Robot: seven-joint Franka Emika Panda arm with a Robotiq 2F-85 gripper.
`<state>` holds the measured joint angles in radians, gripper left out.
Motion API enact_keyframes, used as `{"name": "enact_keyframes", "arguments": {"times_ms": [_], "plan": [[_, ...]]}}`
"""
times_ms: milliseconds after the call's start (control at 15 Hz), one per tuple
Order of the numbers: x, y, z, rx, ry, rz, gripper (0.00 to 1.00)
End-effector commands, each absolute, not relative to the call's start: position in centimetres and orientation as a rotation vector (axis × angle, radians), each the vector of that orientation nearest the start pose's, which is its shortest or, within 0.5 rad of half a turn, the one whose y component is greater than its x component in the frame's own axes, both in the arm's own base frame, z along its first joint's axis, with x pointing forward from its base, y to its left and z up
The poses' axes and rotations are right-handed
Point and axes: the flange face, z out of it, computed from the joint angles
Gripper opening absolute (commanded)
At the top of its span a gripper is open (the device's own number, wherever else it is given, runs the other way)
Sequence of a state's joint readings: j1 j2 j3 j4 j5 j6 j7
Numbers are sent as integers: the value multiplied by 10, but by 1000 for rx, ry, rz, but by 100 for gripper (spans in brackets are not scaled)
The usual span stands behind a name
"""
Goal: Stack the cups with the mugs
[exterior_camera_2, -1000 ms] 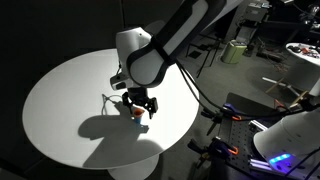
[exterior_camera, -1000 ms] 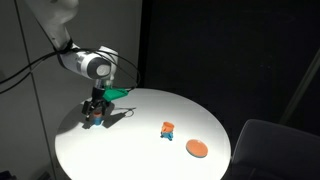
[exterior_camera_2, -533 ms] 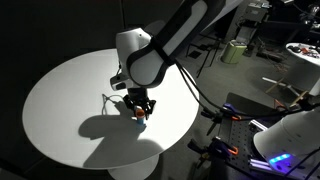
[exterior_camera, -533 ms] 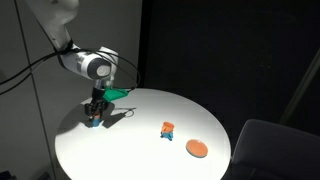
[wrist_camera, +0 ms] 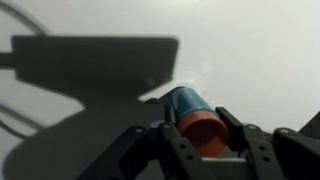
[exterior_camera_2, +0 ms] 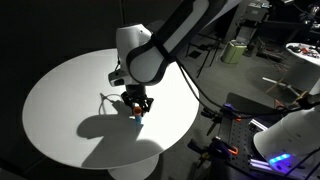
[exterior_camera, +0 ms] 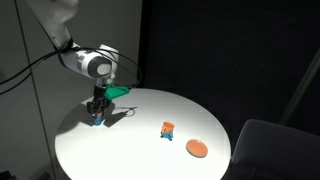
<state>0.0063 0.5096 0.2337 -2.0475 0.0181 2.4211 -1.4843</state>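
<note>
The cup (wrist_camera: 192,110), blue-bodied with an orange rim, lies between my fingers in the wrist view, its open mouth toward the camera. My gripper (wrist_camera: 200,130) is shut on it, one pad against each side. In both exterior views the gripper (exterior_camera: 97,118) (exterior_camera_2: 138,108) points down at the table, close to its surface, and the cup's blue body shows under it. The mug (exterior_camera: 168,129), orange above and light blue below, stands upright near the table's middle, well apart from the gripper.
A flat orange disc (exterior_camera: 197,149) lies on the round white table (exterior_camera: 140,160) beyond the mug. A dark chair (exterior_camera: 270,150) stands past the table's edge. The thin shadow of the arm's cable (exterior_camera_2: 108,98) lies beside the gripper.
The jaws have closed from wide open onto the cup. The arm has stayed over the same spot of the table.
</note>
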Motion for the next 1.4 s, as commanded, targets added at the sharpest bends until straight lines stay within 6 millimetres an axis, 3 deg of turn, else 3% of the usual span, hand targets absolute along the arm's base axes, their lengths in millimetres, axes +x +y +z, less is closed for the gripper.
{"name": "enact_keyframes", "arguments": {"times_ms": [0,267,600,933,1333], "plan": [[560,132,218,2246,2381,19,20],[560,109,253,2391,2191,93,20],[566,57,291,2660,1852,185,20],[579,-4,311,2855,1511,258,20],[594,-69,323,2977,1238,373,20]]}}
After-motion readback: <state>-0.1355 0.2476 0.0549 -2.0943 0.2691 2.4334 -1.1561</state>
